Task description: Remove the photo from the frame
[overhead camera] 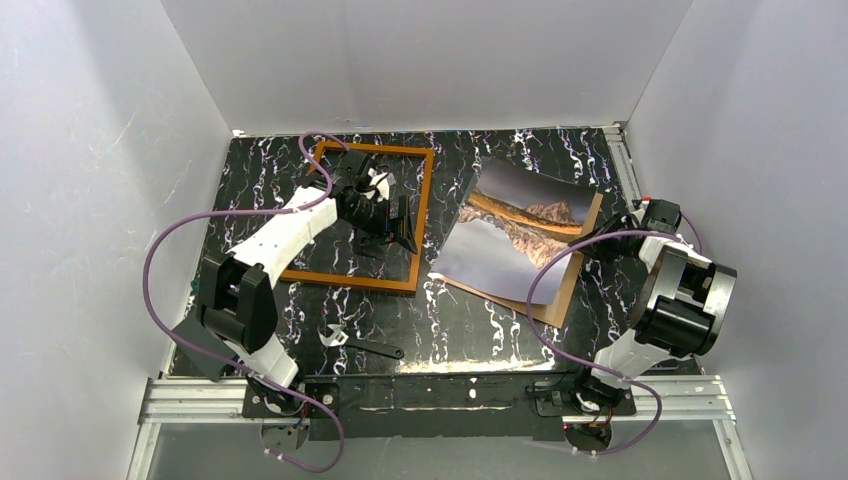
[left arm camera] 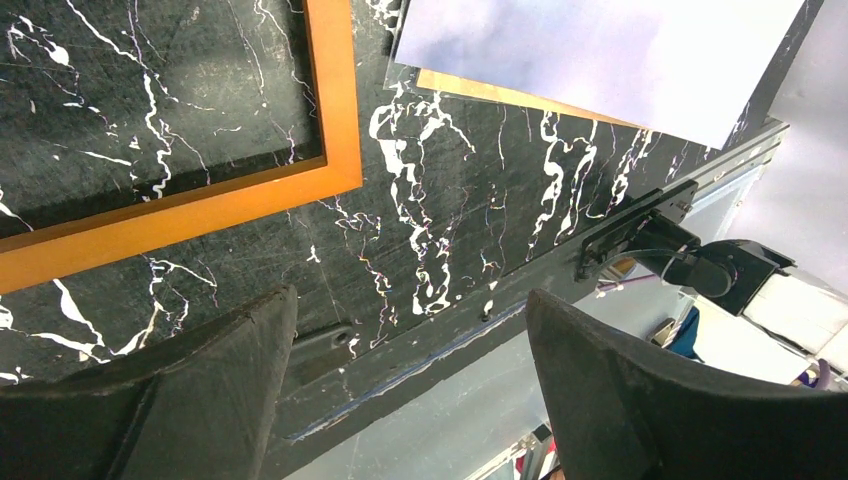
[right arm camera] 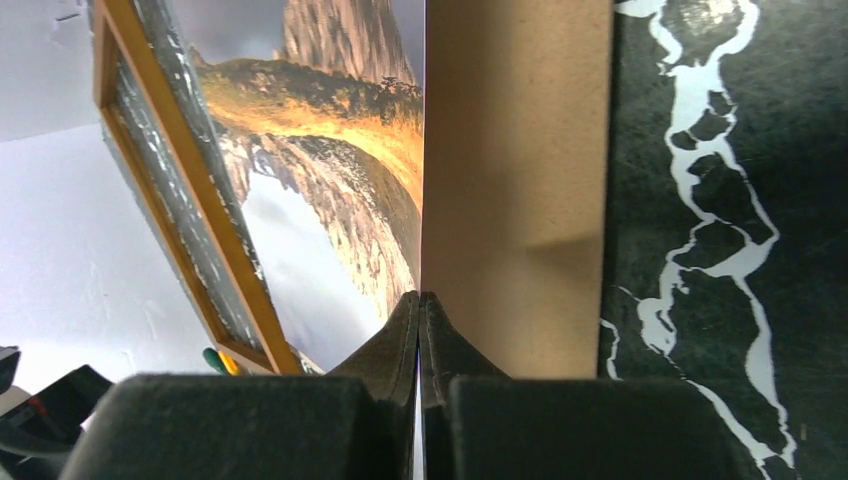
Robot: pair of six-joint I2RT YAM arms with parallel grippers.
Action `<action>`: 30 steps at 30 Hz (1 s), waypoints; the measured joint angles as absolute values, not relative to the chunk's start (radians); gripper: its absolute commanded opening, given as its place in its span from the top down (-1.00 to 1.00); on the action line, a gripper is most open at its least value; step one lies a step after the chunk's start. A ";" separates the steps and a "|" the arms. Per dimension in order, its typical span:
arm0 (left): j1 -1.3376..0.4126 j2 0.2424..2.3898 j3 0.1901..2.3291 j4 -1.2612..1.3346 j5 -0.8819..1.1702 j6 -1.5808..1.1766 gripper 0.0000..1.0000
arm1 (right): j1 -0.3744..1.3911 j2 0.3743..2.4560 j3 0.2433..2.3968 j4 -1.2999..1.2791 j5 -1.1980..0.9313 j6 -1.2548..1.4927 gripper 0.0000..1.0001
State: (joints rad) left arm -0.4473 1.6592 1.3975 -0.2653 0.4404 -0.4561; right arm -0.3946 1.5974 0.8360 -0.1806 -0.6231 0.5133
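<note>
The frame lies flat on the left half of the table, a thin orange-brown rectangle with only bare marble inside it. My left gripper hangs open over its inner area; in the left wrist view the gripper holds nothing, and the frame's corner is up left. The photo, brown mountains mirrored in water, sits right of the frame. A tan board shows beneath its right and near edges. My right gripper is shut on the photo's right edge. Its jaws pinch between photo and board.
A small wrench lies near the table's front edge, below the frame. White walls close in the back and both sides. An aluminium rail runs along the front by the arm bases. The frame's border shows at the left of the right wrist view.
</note>
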 measured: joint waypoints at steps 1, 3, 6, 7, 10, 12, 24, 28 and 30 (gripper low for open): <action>-0.447 1.660 1.398 -0.266 0.440 -0.455 -0.68 | -0.396 1.601 0.836 -0.183 -0.616 0.507 0.97; -0.447 1.661 1.398 -0.266 0.440 -0.454 -0.68 | -0.398 1.618 0.842 -0.188 -0.610 0.490 0.97; -0.447 1.662 1.398 -0.266 0.440 -0.452 -0.68 | -0.398 1.652 0.858 -0.202 -0.609 0.469 0.97; -0.447 1.662 1.398 -0.267 0.440 -0.451 -0.68 | -0.398 1.660 0.864 -0.211 -0.609 0.463 0.97; -0.447 1.662 1.398 -0.267 0.439 -0.445 -0.68 | -0.398 1.682 0.887 -0.235 -0.607 0.444 0.97; -0.447 1.663 1.398 -0.268 0.435 -0.444 -0.68 | -0.398 1.689 0.900 -0.246 -0.603 0.435 0.97; -0.418 1.727 1.398 -0.267 0.433 -0.430 -0.68 | -0.386 1.689 0.929 -0.320 -0.523 0.408 -0.01; -0.391 1.729 1.398 -0.267 0.436 -0.430 -0.67 | -0.363 1.682 0.952 -0.374 -0.427 0.398 -0.17; -0.382 1.729 1.398 -0.267 0.437 -0.430 -0.67 | -0.349 1.671 0.970 -0.412 -0.355 0.398 -0.24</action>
